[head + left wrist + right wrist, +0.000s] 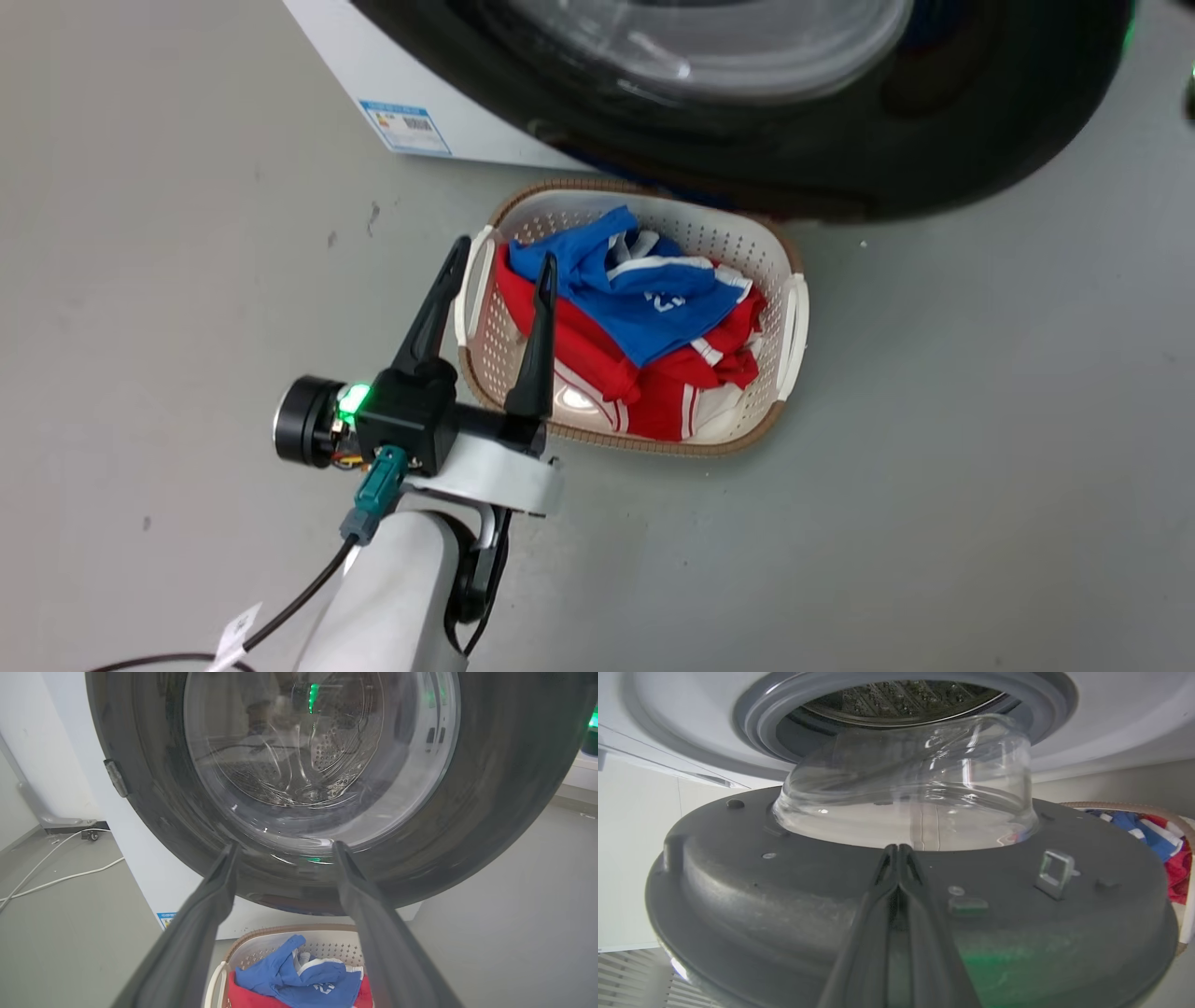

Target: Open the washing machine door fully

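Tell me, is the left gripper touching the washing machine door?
Apart. The head view shows the left gripper over the laundry basket, with floor and basket rim between its fingertips and the washing machine door.

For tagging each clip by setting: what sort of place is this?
Probably a laundry area; whether home or test room I cannot tell. A white front-loading washing machine with its door open stands on a grey floor, with a basket of red and blue clothes before it.
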Tool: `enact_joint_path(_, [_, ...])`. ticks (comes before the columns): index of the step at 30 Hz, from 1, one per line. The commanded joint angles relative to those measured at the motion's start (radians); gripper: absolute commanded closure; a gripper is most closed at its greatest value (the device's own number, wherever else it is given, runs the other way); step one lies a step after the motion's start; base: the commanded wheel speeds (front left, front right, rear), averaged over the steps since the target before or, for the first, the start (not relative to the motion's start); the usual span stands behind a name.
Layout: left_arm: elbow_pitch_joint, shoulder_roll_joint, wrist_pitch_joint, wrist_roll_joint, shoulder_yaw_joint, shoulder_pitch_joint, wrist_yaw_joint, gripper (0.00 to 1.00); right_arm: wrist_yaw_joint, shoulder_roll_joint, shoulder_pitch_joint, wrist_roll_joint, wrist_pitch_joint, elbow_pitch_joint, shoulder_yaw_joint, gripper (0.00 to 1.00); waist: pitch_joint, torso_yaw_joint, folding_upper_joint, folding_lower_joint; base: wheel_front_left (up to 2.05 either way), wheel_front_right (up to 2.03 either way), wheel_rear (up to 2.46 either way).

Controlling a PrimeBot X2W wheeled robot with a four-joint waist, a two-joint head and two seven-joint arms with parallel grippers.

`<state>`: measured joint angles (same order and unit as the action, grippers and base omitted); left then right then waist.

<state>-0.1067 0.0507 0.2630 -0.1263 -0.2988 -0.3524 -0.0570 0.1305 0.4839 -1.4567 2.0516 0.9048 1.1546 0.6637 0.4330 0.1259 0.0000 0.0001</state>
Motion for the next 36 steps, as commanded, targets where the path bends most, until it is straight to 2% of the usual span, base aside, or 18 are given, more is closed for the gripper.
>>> enact_joint_path(1, [-0.009, 0.0, 0.003, 0.006, 0.002, 0.024, 0.005, 0.0, 0.0, -0.026, 0.042, 0.009, 0.02, -0.024, 0.009, 1.0, -0.036, -0.011, 0.0, -0.0001, 0.0, 0.0, 0.0])
enact_joint_path(9, [-0.051, 0.004, 0.003, 0.001, 0.013, 0.111, 0.033, 0.0, 0.0, -0.051, 0.219, 0.019, 0.067, -0.125, 0.047, 1.0, -0.159, -0.021, 0.0, -0.0001, 0.0, 0.0, 0.0])
enact_joint_path(18, [-0.08, 0.003, 0.003, -0.003, 0.022, 0.184, 0.058, 0.0, 0.0, -0.073, 0.397, 0.075, 0.061, -0.268, 0.084, 1.0, -0.272, -0.004, 0.0, -0.0001, 0.0, 0.0, 0.0])
enact_joint_path(25, [-0.08, 0.003, 0.003, 0.004, 0.027, 0.218, 0.072, 0.0, 0.0, -0.077, 0.496, 0.119, 0.021, -0.415, 0.15, 1.0, -0.297, 0.006, 0.0, -0.0001, 0.0, 0.0, 0.0])
enact_joint_path(36, [-0.091, 0.001, 0.003, -0.006, 0.021, 0.229, 0.077, 0.0, 0.0, -0.025, 0.576, 0.205, -0.103, -0.642, 0.286, 1.0, -0.319, 0.031, 0.0, -0.0001, 0.0, 0.0, 0.0])
